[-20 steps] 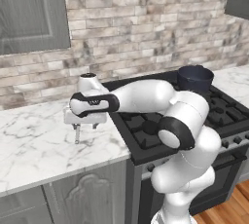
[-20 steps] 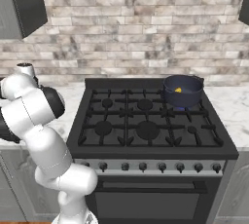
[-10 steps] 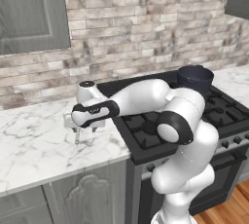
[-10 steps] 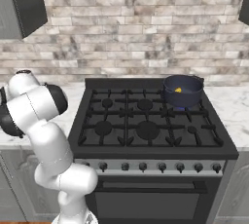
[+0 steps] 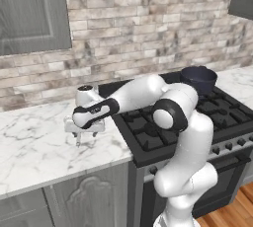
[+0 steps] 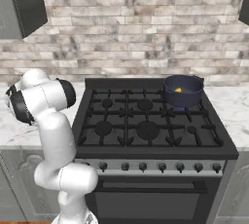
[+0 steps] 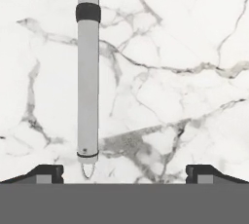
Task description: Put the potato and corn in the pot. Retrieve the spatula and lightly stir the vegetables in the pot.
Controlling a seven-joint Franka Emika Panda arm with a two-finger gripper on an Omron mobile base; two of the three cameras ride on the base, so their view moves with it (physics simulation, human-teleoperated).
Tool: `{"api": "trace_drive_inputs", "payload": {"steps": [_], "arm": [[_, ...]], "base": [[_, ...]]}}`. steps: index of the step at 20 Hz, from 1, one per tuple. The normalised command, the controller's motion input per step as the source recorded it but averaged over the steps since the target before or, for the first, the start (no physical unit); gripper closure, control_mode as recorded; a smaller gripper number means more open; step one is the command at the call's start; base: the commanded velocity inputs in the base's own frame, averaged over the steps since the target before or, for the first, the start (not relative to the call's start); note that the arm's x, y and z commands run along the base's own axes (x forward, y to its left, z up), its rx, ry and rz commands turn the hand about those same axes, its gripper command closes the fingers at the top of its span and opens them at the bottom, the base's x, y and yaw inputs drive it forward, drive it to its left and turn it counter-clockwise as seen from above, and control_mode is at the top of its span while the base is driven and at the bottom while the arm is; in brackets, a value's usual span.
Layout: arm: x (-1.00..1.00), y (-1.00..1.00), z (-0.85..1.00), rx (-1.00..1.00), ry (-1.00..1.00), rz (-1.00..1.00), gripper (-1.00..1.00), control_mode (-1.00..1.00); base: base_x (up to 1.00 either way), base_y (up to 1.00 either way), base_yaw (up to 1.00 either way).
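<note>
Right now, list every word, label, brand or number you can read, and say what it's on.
None can be read.
The stove knobs, the pot, the spatula handle and the marble counter carry no legible text or numbers.

Spatula [image 7: 88,77] handle smooth grey metal; counter [image 7: 170,72] glossy veined marble.

1. Home kitchen, rendered.
2. Black gas stove [image 6: 146,121] with burner grates, knob row, oven door below.
3. White marble counter [image 5: 34,147] over grey panelled cabinets [image 5: 74,201].
4. Brick backsplash [image 6: 146,38]; wood floor [image 5: 232,211].
</note>
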Motion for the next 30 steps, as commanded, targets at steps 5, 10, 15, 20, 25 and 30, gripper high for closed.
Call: {"api": "trace_drive_inputs", "payload": {"steps": [5, 10, 15, 20, 25, 30], "arm": [[0.15, 0.27, -0.05, -0.08, 0.01, -0.02, -1.00, -1.00], [0.00, 0.12, -0.11, -0.03, 0.03, 0.00, -1.00, -1.00], [0.01, 0.07, -0.34, -0.04, 0.05, 0.00, -1.00, -1.00], [0.00, 0.01, -0.37, -0.03, 0.06, 0.00, -1.00, -1.00], [0.00, 0.00, -0.30, -0.02, 0.04, 0.00, -1.00, -1.00], [-0.01, 0.00, -0.26, -0.01, 0.01, 0.00, -1.00, -1.00]], "base": [[0.00, 0.00, 0.00], [0.00, 0.00, 0.00], [0.00, 0.00, 0.00], [0.00, 0.00, 0.00], [0.00, 0.00, 0.00], [0.00, 0.00, 0.00]]}}
